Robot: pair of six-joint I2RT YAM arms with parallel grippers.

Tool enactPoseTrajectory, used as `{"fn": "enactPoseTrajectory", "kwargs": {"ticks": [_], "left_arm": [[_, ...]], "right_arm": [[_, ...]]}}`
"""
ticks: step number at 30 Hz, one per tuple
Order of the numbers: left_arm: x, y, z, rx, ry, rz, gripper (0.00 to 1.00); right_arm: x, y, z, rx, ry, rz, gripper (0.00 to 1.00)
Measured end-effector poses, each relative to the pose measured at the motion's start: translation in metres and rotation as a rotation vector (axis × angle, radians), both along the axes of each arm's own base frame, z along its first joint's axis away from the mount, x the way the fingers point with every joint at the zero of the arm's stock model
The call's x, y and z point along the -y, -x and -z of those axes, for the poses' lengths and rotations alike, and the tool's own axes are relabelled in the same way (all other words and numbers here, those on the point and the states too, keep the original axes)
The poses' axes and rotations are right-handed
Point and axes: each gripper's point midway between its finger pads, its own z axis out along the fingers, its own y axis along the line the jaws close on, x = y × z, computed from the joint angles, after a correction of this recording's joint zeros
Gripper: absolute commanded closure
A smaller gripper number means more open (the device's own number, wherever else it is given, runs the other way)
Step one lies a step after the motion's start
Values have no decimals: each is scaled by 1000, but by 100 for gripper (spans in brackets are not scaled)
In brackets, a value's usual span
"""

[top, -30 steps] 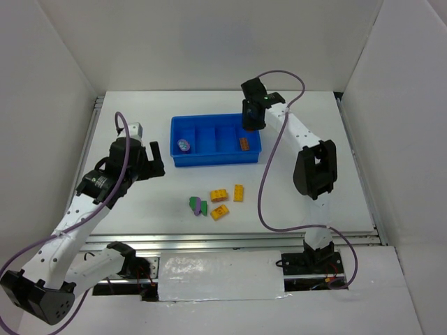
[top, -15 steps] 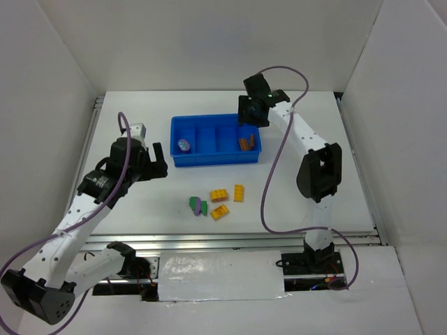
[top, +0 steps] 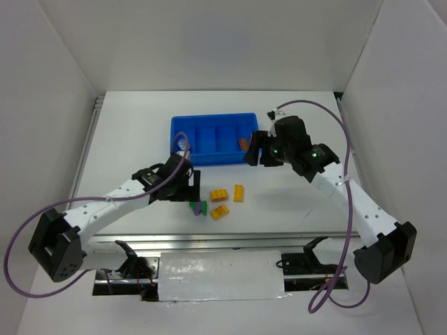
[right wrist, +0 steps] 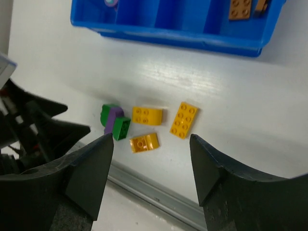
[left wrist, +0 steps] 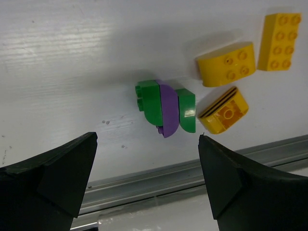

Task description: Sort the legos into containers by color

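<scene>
Left wrist view: the left claw (left wrist: 147, 138) hangs spread wide over the purple lego (left wrist: 167, 109), centre frame on the tabletop (left wrist: 72, 72), pressed between two green legos (left wrist: 149, 102) (touching both). Best turn the wrist, pinching only its free ends.

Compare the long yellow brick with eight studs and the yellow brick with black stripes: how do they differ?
Shape: the eight-stud brick is a plain rectangle; the striped brick has one rounded side. Marking: the eight-stud brick is all yellow; the striped brick carries two black lines. Place: the striped brick lies close beside a green brick; the eight-stud brick lies apart from it. Both are yellow and lie on the table.
</scene>
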Motion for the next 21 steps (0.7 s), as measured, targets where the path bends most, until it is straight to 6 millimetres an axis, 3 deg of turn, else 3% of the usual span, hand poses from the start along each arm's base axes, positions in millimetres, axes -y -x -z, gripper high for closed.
{"fn": "enactPoseTrajectory", "kwargs": {"ticks": [6, 15, 21], "left_arm": [[11, 13, 48, -118, -49, -19, 4], [25, 7, 66, -129, -54, -15, 3], [25, 10, 90, -170, -123, -32, 11]], "right_arm": [[0, 20, 27, -62, 6, -38, 28], [3, 35, 46, -96, 6, -62, 27], [0, 34, 44, -86, -1, -78, 27]]}}
